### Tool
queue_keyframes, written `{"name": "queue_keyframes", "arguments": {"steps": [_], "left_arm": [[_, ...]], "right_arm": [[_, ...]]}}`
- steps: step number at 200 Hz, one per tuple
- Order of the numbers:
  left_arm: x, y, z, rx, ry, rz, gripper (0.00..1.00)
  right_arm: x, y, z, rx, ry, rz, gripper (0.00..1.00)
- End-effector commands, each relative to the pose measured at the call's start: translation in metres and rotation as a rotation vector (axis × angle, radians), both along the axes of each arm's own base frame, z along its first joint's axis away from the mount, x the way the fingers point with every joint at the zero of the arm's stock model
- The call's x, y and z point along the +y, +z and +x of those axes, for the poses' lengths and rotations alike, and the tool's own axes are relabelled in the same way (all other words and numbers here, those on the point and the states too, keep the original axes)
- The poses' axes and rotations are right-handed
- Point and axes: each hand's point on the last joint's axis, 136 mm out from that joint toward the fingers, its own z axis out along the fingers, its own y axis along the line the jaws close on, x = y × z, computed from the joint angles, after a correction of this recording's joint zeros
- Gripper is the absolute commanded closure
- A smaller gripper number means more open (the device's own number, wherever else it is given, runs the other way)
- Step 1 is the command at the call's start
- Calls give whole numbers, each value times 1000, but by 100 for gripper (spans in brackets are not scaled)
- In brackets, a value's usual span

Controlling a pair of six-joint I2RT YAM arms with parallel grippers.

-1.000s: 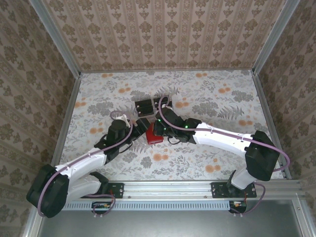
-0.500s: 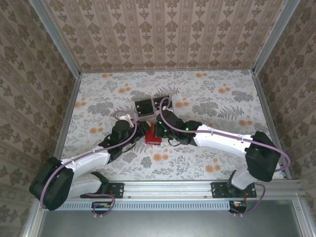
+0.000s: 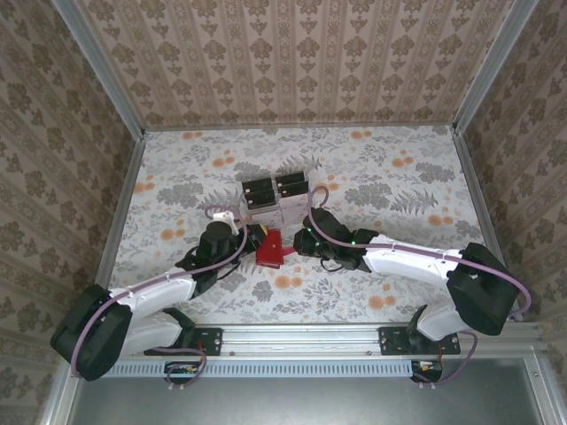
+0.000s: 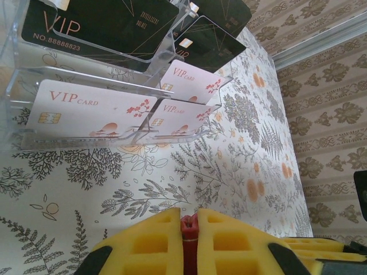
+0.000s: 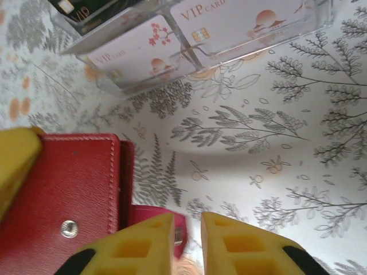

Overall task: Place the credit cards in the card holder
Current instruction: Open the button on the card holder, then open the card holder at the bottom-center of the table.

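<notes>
The red card holder lies mid-table between both arms. My left gripper is shut on a thin red edge of the card holder, pinched between its yellow fingers. My right gripper stands just right of the card holder, jaws slightly open with bare table between them; the red snap strap sits beside and behind its left finger. The credit cards stand in a clear rack: pale VIP ones in front, black ones behind.
The clear acrylic card rack stands just beyond the card holder, close to both grippers. Floral tablecloth spreads left and right. Patterned walls with metal rails enclose the table.
My left gripper closed on the card holder's edge. My right gripper let go, opened a little and drew back to the right; the card holder now shows narrower from above.
</notes>
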Motion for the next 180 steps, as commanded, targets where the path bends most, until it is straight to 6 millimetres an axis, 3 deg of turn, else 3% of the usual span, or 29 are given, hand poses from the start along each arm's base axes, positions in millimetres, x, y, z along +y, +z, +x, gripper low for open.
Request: {"name": "queue_keyframes", "arguments": {"steps": [1,51,120,149,170,180], "left_arm": [[0,9,2,-60,-6,3,100],[-1,12,3,-65,-7,-1,100],[-2,16,3,-71,-5,-11,100],[-2,18,4,-74,-2,-19,100],[-2,19,4,-75,-3,-23,100],[-3,18,3,-74,-4,-22,100]], "right_arm": [[8,-3,0,8,11,39,68],[10,-6,-1,22,16,51,54],[15,-22,-5,71,20,60,55],[19,-29,-4,89,23,70,61],[22,-29,-3,86,26,78,76],[22,-27,-3,80,30,81,87]]}}
